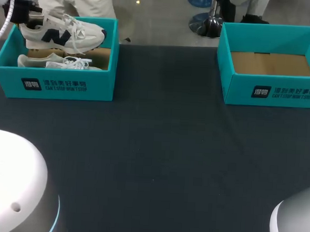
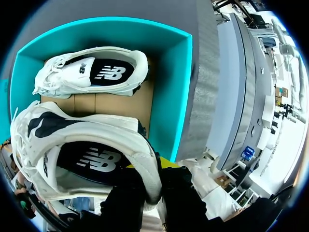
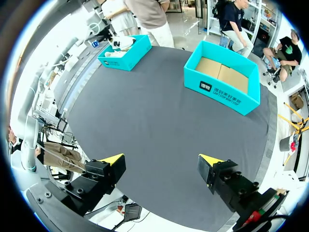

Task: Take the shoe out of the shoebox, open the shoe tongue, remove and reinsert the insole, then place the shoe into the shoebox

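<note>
A white sneaker with a navy logo point(image 1: 62, 32) hangs tilted over the back of the left teal shoebox point(image 1: 57, 83). My left gripper point(image 1: 30, 20) is shut on its heel. In the left wrist view the sneaker point(image 2: 87, 145) has its heel collar pinched in that gripper point(image 2: 154, 171), and the dark insole shows inside. A second white sneaker point(image 2: 96, 72) stands upright on the cardboard floor of the shoebox point(image 2: 174, 96). My right gripper point(image 3: 161, 162) stands open high above the table's near right side, holding nothing.
A second teal shoebox point(image 1: 272, 91) stands at the back right with only its cardboard floor showing; it also appears in the right wrist view point(image 3: 224, 92). Dark cloth point(image 1: 157, 158) covers the table between and in front of the boxes.
</note>
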`<state>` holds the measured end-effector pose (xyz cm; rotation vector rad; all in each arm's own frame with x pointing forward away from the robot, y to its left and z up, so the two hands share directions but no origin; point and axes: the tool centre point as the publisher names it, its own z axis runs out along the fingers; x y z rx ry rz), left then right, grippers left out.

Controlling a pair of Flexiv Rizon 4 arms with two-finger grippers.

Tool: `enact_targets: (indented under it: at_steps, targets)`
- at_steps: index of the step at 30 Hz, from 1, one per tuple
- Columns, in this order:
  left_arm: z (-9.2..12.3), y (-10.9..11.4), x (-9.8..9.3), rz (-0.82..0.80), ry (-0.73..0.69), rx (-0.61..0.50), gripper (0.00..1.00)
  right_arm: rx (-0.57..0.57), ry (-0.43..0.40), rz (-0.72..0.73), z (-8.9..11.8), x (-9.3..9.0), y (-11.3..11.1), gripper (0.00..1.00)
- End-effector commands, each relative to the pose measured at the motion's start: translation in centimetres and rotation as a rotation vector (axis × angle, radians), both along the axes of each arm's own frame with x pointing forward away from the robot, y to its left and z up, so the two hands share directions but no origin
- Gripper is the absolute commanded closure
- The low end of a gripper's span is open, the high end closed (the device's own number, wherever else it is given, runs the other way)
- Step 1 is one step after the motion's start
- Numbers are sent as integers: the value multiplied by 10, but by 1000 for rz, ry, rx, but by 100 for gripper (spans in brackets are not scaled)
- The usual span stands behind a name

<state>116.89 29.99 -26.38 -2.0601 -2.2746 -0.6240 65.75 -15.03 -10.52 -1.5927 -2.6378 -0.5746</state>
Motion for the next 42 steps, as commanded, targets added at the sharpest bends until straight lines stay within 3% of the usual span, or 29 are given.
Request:
enact_targets:
  at_steps: [1, 15, 34, 42]
  targets:
    - [-11, -2, 7, 1, 5, 7, 100, -1, 6, 1, 0, 3, 0, 0]
    - [-40, -7, 12, 31, 28, 14, 100, -1, 6, 1, 0, 3, 0, 0]
    - [-98, -5, 21, 48, 81, 35, 100, -1, 6, 1, 0, 3, 0, 0]
    - [-103, -5, 20, 50, 90, 42, 100, -1, 6, 1, 0, 3, 0, 0]
